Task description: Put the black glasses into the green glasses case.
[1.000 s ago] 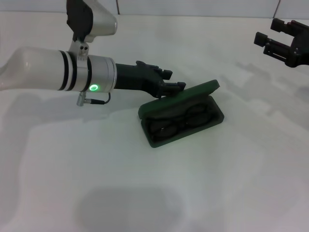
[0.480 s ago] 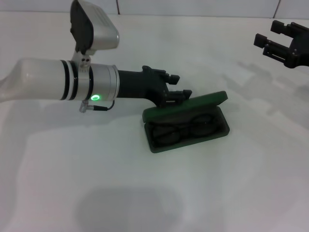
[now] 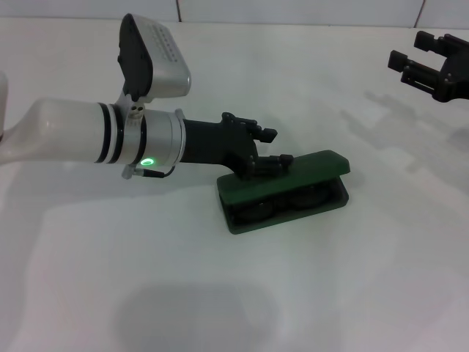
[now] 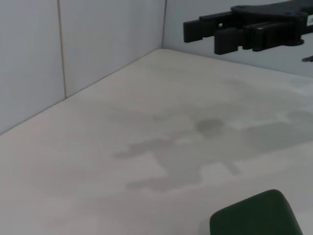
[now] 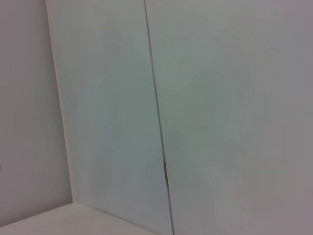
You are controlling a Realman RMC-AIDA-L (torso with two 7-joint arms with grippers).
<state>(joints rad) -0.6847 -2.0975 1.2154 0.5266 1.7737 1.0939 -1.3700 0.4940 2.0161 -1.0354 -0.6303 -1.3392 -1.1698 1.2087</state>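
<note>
green glasses case (image 3: 282, 187): lid nearly shut | black glasses (image 3: 282, 205): inside, apparently, mostly hidden

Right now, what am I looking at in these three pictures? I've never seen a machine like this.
It is a robot with two arms, each ending in a black gripper. The wide picture comes from a camera on the robot's head, looking down at a white table. The other two come from cameras on its wrists.

On the table lies a green glasses case with its lid tipped most of the way down. Through the gap you can see the black glasses already inside. The left gripper rests against the top of the lid at its back edge, apparently pressing it shut; it holds nothing.

The right gripper hangs idle at the far right, fingers spread. The left wrist picture shows it too, plus a corner of the case. The right wrist picture shows only bare wall.
</note>
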